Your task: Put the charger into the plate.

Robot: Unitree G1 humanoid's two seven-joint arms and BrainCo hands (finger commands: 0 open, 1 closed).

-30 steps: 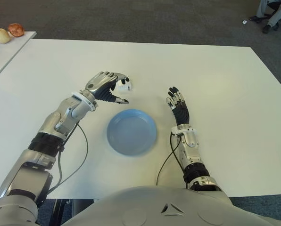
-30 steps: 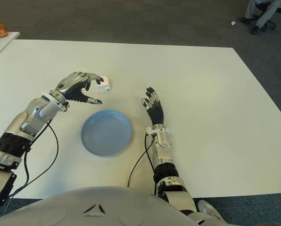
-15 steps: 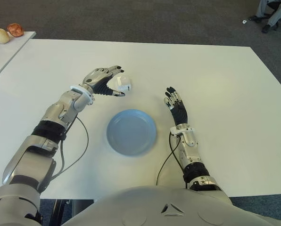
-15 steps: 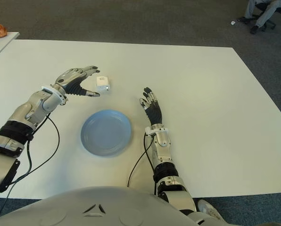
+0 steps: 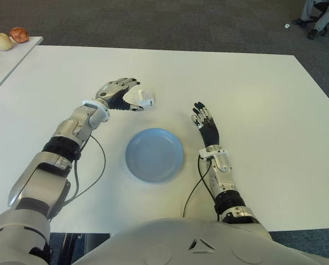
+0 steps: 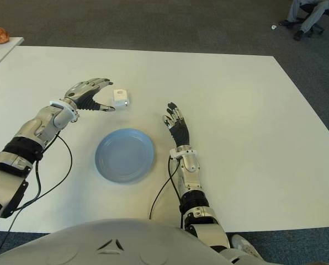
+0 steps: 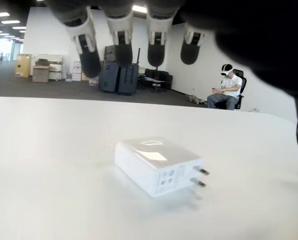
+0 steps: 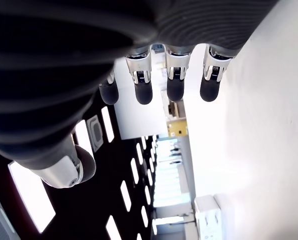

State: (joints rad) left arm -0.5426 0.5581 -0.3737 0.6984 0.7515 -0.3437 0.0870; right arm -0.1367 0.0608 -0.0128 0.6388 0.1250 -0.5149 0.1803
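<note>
The charger (image 5: 146,99) lay flat on the table (image 5: 253,94), beyond the plate (image 5: 154,154) and ungrasped. The left hand (image 5: 119,93) was held wide just beside it; the right hand (image 5: 206,122) was spread, empty, right of the plate. Reaching was judged underway; closing around the charger would be required next.

Both eye views look forward and down from the head onto the table (image 5: 253,88), sharing most of its top. The left wrist view faces the charger (image 7: 156,166) closely; the right wrist view sights along its fingers (image 8: 175,82).
</note>
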